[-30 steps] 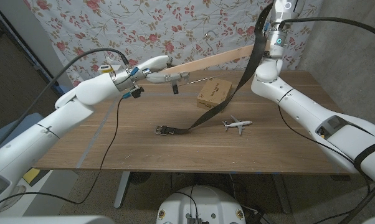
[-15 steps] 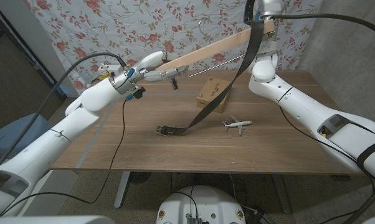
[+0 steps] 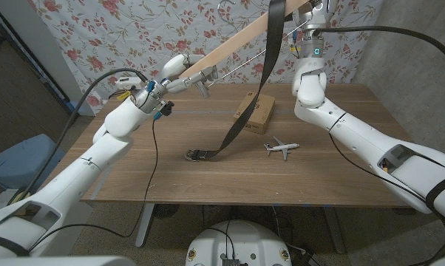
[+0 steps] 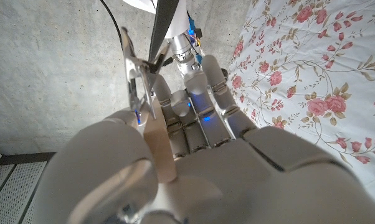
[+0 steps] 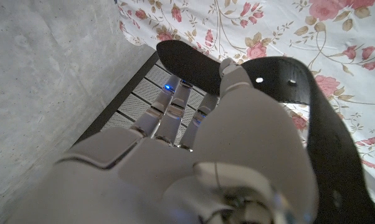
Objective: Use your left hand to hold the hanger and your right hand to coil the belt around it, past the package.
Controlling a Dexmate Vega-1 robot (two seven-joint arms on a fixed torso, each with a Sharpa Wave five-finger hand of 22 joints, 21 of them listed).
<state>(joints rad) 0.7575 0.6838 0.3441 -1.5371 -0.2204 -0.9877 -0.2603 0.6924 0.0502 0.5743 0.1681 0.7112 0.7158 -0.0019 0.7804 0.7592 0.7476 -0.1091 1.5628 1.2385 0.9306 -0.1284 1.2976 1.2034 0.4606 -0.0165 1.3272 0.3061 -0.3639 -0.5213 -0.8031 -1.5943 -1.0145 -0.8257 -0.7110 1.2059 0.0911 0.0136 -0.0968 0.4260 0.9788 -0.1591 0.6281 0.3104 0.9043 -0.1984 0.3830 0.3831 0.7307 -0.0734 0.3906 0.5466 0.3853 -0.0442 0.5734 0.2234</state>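
Raised higher than before, the wooden hanger (image 3: 237,48) is gripped by the left hand (image 3: 179,70); right hand (image 5: 237,143) clutches the belt (image 3: 246,111) draped over it above the package (image 3: 256,112).

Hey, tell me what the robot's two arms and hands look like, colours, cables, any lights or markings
Both arms are glossy white with rounded shells and thin dark seams at the joints. A black cable hangs loose along the left arm; another arcs over the right arm. The left hand and right hand are light grey, with small blue lights between the fingers.
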